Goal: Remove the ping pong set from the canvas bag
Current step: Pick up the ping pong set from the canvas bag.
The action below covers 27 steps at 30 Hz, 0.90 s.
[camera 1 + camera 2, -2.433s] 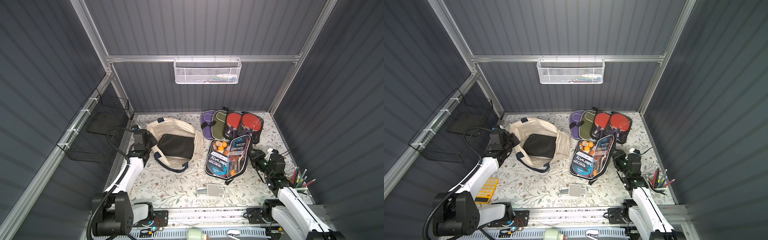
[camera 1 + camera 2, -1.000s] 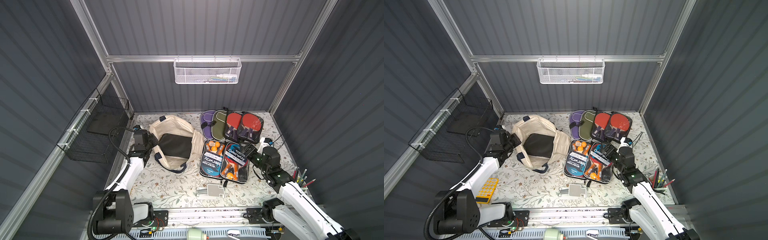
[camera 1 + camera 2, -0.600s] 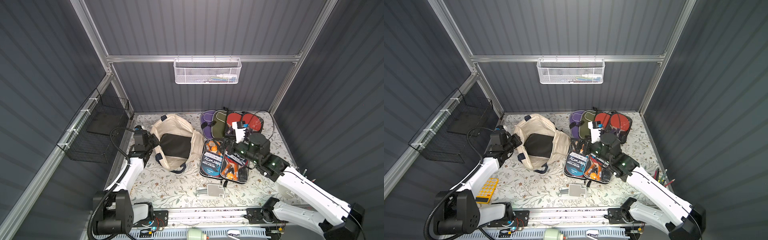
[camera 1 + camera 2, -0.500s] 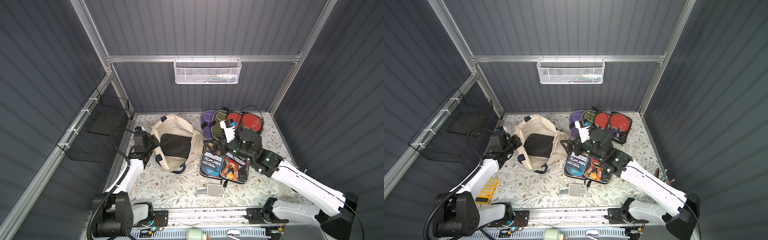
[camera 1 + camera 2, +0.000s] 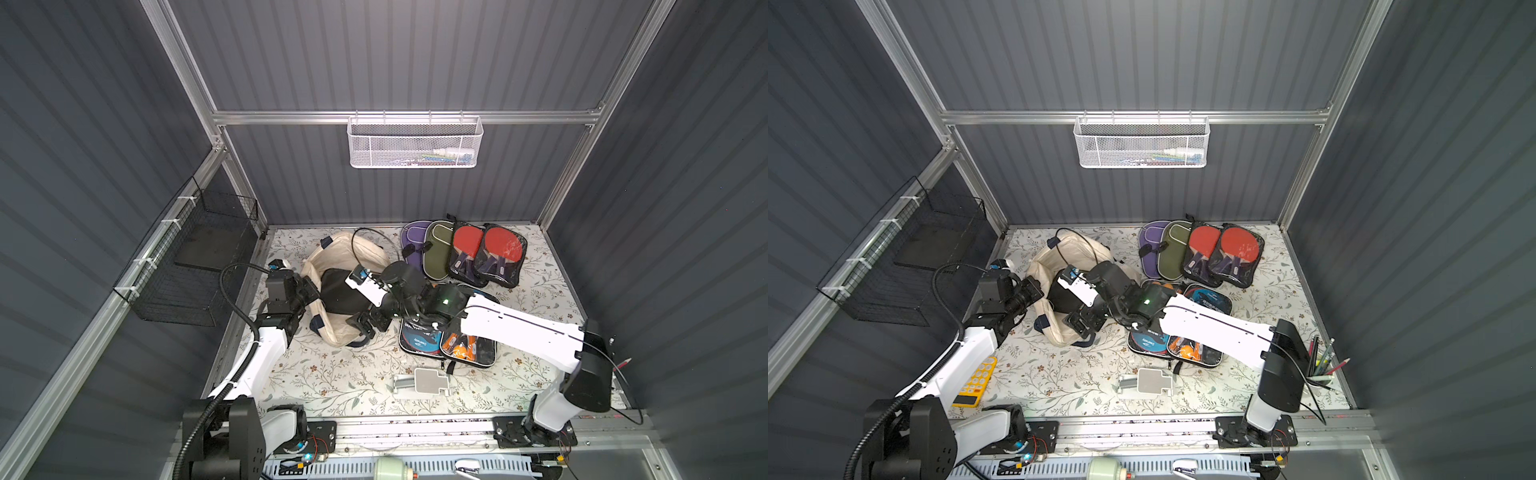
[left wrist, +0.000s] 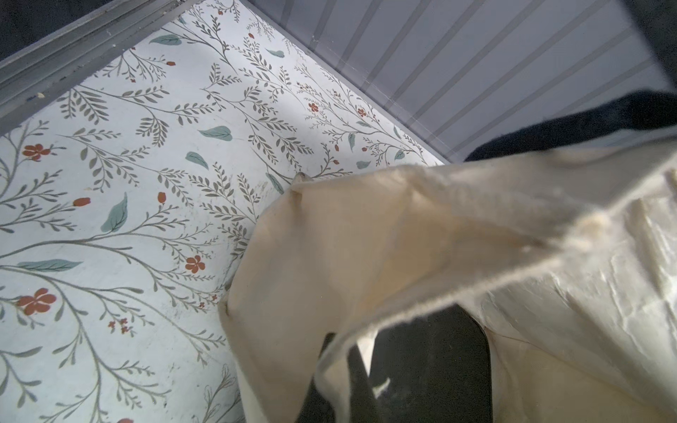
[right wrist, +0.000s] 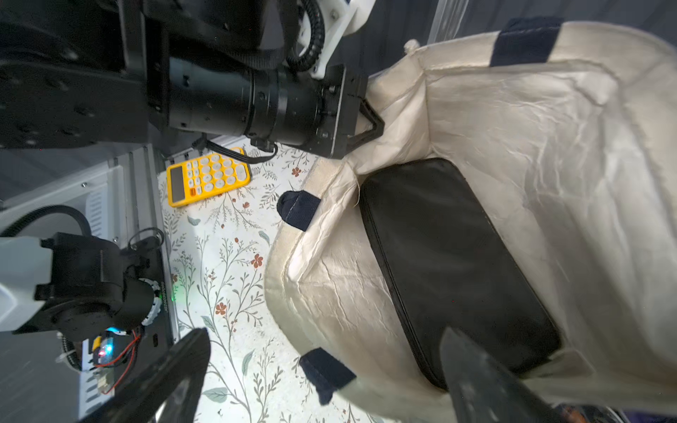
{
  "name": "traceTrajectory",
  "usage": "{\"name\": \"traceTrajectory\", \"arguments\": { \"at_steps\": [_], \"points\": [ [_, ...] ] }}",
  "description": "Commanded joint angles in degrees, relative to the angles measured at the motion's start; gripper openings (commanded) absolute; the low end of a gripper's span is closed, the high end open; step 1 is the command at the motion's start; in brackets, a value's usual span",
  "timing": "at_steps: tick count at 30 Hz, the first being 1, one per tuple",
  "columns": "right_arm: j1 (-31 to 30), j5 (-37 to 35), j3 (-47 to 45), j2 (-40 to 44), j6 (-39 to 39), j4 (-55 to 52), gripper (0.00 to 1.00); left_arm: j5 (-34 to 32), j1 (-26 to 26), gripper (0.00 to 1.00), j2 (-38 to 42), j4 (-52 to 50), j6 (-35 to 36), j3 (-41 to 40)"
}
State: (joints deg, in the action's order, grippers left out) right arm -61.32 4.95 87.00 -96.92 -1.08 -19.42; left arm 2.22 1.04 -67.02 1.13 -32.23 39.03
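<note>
Left fingers (image 7: 370, 124) pinched shut; right fingers (image 7: 472, 370) spread wide, right arm (image 5: 519, 328) outstretched.

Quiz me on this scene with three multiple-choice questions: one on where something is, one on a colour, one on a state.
1. The black case lies: A) inside the canvas bag; B) beside the bag; C) under the bag.
2. The calculator is: A) green; B) pink; C) yellow.
3. The jaws of the right gripper are: A) shut on the case; B) wide open; C) shut on a strap.
Answers: 1 A, the bag's cream walls surround it; 2 C, its body is bright yellow; 3 B, they stand far apart, gripping nothing.
</note>
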Motion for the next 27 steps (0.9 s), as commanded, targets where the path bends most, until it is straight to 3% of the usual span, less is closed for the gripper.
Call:
{"name": "traceTrajectory", "arguments": {
  "at_steps": [1,9,16,27],
  "points": [
    [-0.14,-2.34,2.83,-3.70,-4.09,-1.95,0.99,0.68,0.02,0.00,0.97,-2.79,-1.04,-2.10],
    [0.28,-11.04,8.29,-14.21,-8.72,1.13,0.99,0.28,0.02,0.00,2.85,-3.41,-1.57,-4.21],
    [1.24,-14.10,10.84,-21.60,-11.15,4.69,0.99,0.33,0.02,0.00,4.64,-3.76,-1.96,-5.80],
    [1.51,-19.00,8.22,-26.22,-14.46,9.91,0.99,0.68,0.02,0.00,4.00,-2.62,-2.42,-5.89]
  ]
}}
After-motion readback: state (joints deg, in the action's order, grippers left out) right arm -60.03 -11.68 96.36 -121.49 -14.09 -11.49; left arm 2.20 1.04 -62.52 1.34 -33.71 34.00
